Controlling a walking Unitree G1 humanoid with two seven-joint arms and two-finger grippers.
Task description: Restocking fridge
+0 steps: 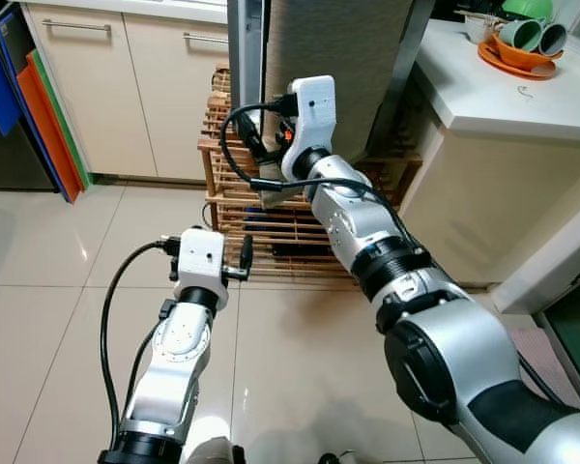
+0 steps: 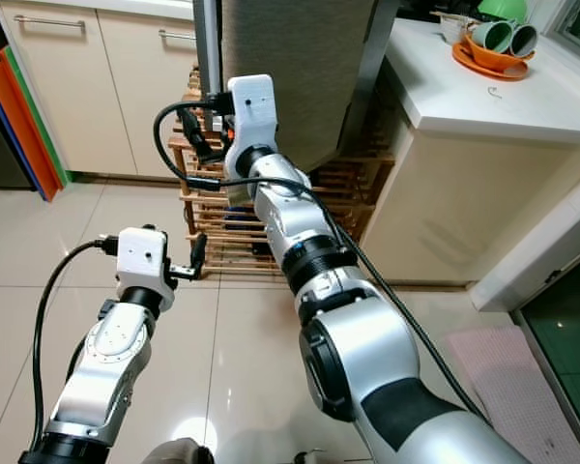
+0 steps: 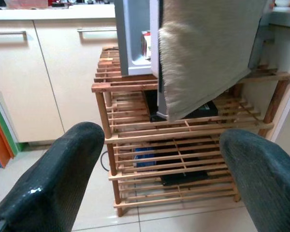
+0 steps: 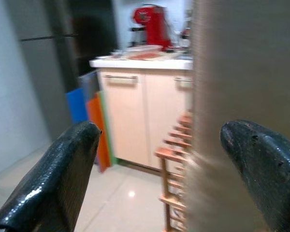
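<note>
fridge: small grey-silver mini fridge (image 3: 135,43) sits on top of the slatted wooden rack (image 1: 234,217), between the cream cabinets (image 1: 126,92) and the white counter (image 1: 503,101). Its beige-grey brushed-metal door stands partly open.
fridge look: bare metal edge visible at the robot's left of the door; something red and white just inside/behind that edge in the left wrist view, can't tell what.
right gripper (image 4: 159,169): arm raised, at the fridge's left front edge beside the door; fingers (image 4: 58,174) spread wide, nothing between them. Wrist view blurred.
left gripper (image 3: 159,179): lower, well short of the rack, pointed at it; fingers (image 3: 58,179) apart, holding nothing.
rack: dark flat items and a blue one on lower shelves, too unclear to name.
counter: orange plate with green cups (image 1: 527,39) at the far end.
left of cabinets: blue, orange, green boards (image 1: 29,106) leaning upright.
right wrist background: red appliance (image 4: 152,21) on a counter.
floor: glossy pale tile (image 1: 48,319).
</note>
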